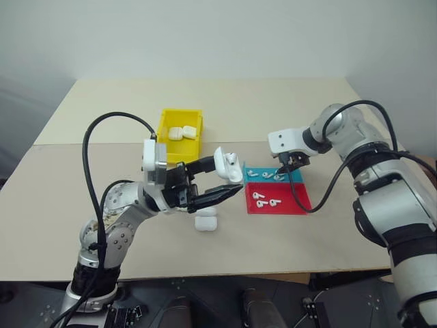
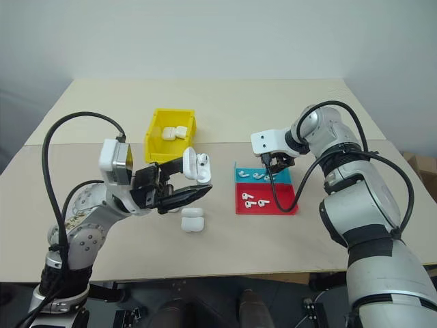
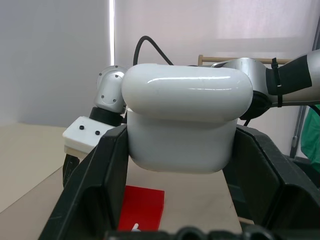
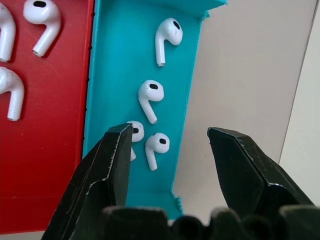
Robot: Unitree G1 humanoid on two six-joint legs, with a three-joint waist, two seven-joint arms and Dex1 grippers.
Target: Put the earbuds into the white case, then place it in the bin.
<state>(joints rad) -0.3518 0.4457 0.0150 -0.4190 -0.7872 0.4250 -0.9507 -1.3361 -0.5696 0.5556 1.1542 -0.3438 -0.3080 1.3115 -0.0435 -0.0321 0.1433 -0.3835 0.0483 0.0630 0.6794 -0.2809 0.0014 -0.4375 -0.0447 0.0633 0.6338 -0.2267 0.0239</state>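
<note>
Earbuds (image 4: 157, 146) lie just below the right gripper (image 4: 170, 150), whose two black fingers stand apart with nothing between them, hanging over the teal tray (image 4: 112, 65). Four of them rest in that tray; one fingertip (image 4: 120, 137) overlaps the nearest one in the wrist view, though I cannot tell whether it touches. Beside that finger, on the side away from the bare table (image 4: 245, 65), sits the red tray (image 4: 55, 125) with more earbuds (image 4: 42, 15).

Across from it, the left gripper (image 1: 212, 181) is clamped on a white case (image 1: 227, 165), held up off the table with its lid flipped open. Under that gripper lies a second closed case (image 1: 206, 223). Beyond the left gripper stands the yellow bin (image 1: 179, 141), with other cases (image 1: 183, 132) inside.
</note>
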